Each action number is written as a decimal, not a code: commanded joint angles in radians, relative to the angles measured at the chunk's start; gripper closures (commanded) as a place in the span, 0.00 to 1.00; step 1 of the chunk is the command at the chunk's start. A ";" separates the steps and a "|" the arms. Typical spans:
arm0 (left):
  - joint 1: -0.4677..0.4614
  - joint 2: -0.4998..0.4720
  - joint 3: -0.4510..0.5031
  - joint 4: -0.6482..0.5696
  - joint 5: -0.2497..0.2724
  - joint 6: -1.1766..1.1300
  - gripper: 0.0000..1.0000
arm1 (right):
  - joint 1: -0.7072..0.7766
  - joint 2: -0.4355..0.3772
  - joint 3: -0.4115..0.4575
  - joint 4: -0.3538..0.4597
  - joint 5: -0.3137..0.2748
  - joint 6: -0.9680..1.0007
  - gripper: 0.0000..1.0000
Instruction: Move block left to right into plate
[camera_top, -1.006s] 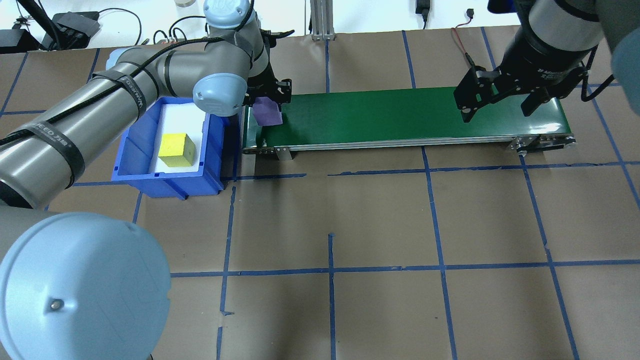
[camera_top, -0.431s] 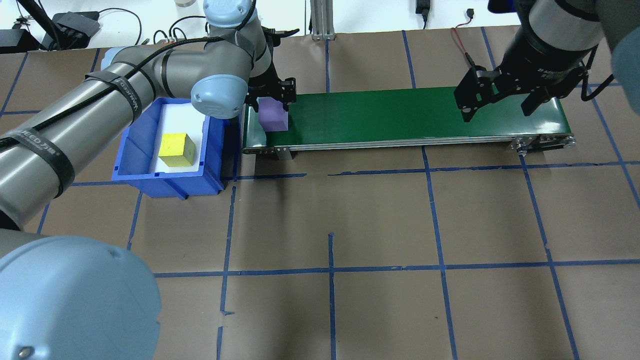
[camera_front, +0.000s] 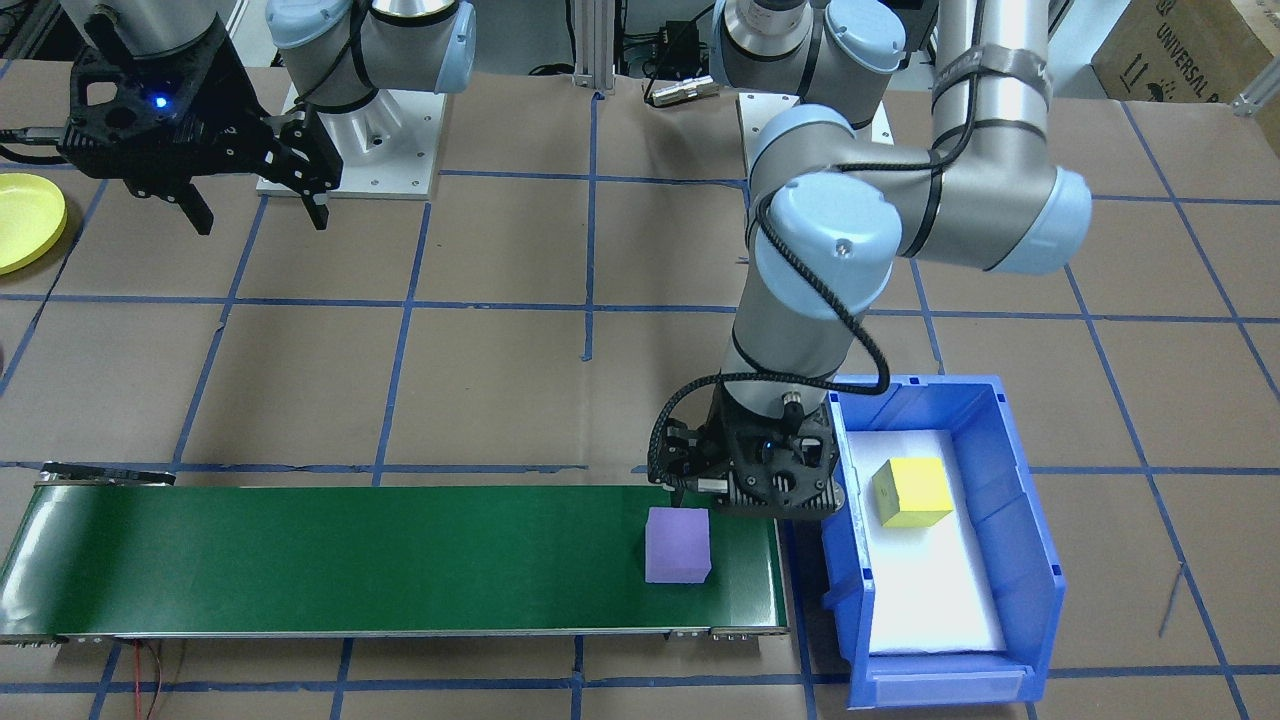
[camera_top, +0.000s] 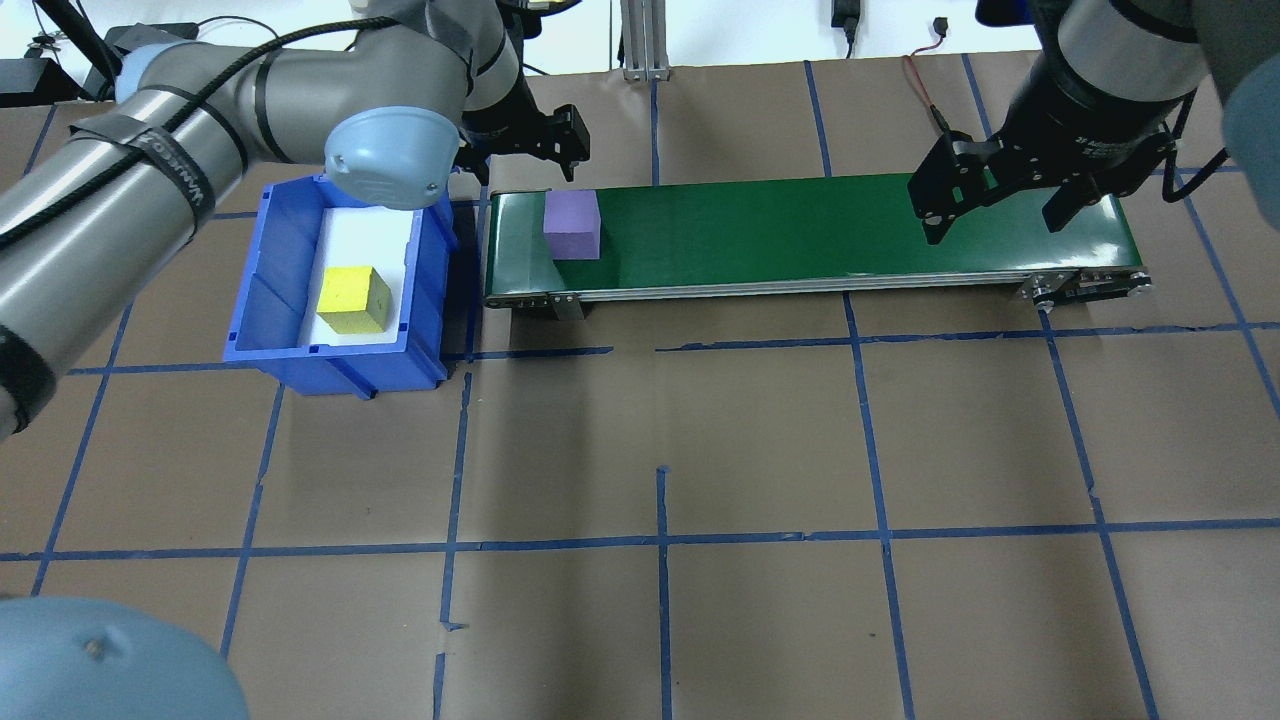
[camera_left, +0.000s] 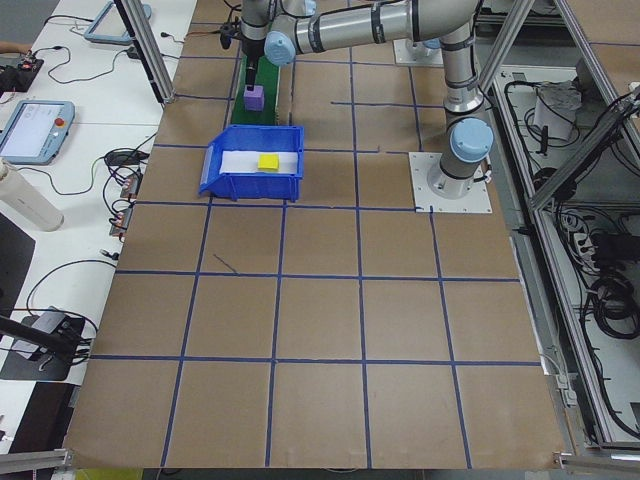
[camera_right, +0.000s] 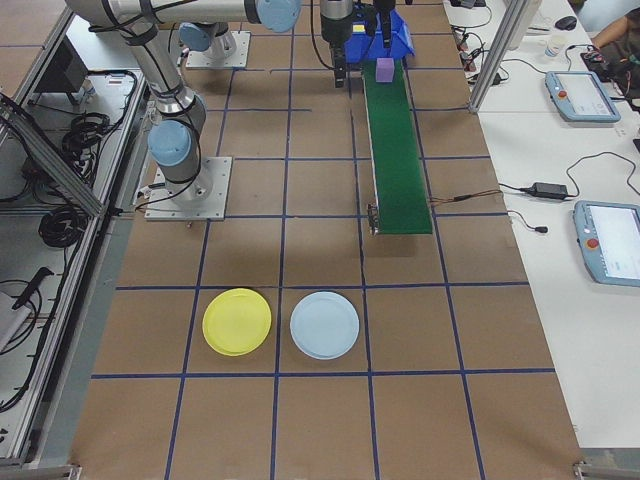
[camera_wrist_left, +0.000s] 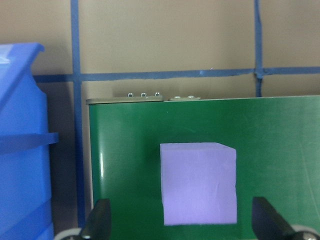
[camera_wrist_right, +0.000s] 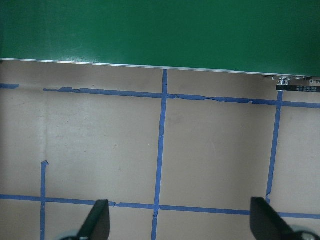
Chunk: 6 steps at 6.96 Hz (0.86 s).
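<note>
The purple block (camera_top: 571, 224) sits on the green conveyor belt (camera_top: 800, 225) at the end nearest the blue bin (camera_top: 290, 300), free of the left pincer (camera_top: 530, 140), whose fingers stand apart just beyond it. At the belt's opposite end the right pincer (camera_top: 1000, 205) hangs open and empty. The yellow plate (camera_right: 237, 321) lies on the counter (camera_top: 760, 450) well apart from the belt, beside a pale blue plate (camera_right: 324, 325).

Robotics lab test cell.
Blue tape grid on brown table (camera_right: 320, 420), aluminium frame posts (camera_right: 497, 45) upper right, control tablets (camera_right: 612, 255) and loose cables (camera_right: 520, 215) right edge.
</note>
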 joint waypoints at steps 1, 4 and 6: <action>0.106 0.060 -0.019 -0.031 -0.007 0.032 0.00 | -0.001 0.000 0.000 0.000 -0.002 0.000 0.00; 0.285 0.066 -0.071 -0.106 -0.015 0.246 0.00 | -0.001 0.000 0.000 0.000 -0.003 0.000 0.00; 0.327 0.059 -0.146 -0.080 -0.007 0.361 0.00 | -0.002 0.000 -0.001 0.000 -0.009 0.000 0.00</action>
